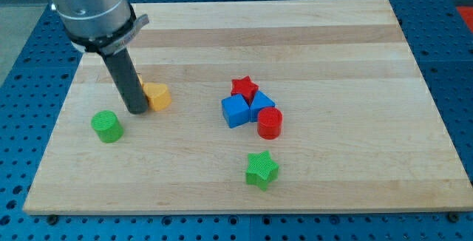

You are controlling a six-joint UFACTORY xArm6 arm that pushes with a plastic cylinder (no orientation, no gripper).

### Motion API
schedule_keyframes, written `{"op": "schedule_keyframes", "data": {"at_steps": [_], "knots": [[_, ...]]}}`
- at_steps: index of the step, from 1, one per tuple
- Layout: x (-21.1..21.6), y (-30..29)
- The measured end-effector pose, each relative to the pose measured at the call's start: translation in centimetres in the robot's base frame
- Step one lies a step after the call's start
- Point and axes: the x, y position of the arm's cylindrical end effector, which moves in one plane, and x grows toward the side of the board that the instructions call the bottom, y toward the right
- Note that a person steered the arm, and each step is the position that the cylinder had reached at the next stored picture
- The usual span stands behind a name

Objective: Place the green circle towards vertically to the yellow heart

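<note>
Toward the view's left of the wooden board [310,26], my tip [137,111] is seen resting on the surface, just beside the yellow heart [157,95] on its left and close to touching it. No gripper is fitted — the arm ends in a plain rod, so nothing can be opened, closed or gripped. The green circle [107,126] stands below and to the left of the tip, near it but apart, and so lies off the heart's vertical line.

The circle is judged to be a light, rigid cylinder that should slide readily on the smooth wood. It cannot be taken hold of — only pushed. Contact is best made low on its left side, through its centre, since an off-centre push on a round wall is likely to let it roll away.

Well apart, at mid-board, a red star [244,87], two blue blocks [235,111], a red cylinder [270,123] and a green star [261,169] are gathered.
</note>
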Motion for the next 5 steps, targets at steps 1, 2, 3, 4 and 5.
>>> {"op": "schedule_keyframes", "data": {"at_steps": [1, 2, 3, 4, 5], "knots": [[-0.9, -2.6], [-0.1, -5.9], [1.5, -7.2], [1.7, -6.9], [2.3, -5.3]]}}
